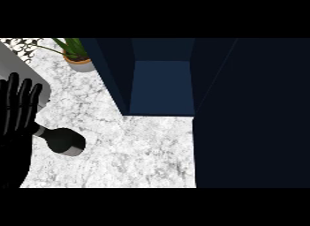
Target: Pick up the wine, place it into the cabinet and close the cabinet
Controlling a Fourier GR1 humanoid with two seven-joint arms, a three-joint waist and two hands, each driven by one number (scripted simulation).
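White marble counter fills the middle of the head view, with a dark blue cabinet standing open at the far side and its door swung out as a big dark panel on the right. A potted plant sits at the far left corner. The wine stands on the counter at the near left – seen almost from straight above, so its long axis runs up toward the camera and its neck points to the left. The left hand shows just left of it, fingers straight, raised and slightly spread, holding nothing; its lower fingers seem to touch or overlap the neck, though I cannot tell which. That hand is plainly the nearer one – the bottle lies just to its right and a little farther away. The right hand is not in view. The bottle's height and lower body are hidden by the steep angle
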